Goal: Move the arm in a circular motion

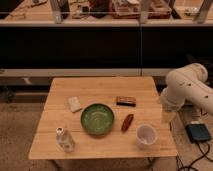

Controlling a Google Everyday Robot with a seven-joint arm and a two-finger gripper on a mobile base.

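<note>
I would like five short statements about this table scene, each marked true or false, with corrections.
1. The green bowl sits near the middle of the wooden table. True.
2. The arm has its hand by the table's left edge. False: it is by the right edge as the camera sees it.
3. The white cup stands near the table's front right corner. True.
4. The hand holds the red oblong item. False: that item lies on the table, just right of the bowl.
5. The brown bar lies inside the bowl. False: it lies on the table, behind and right of the bowl.
</note>
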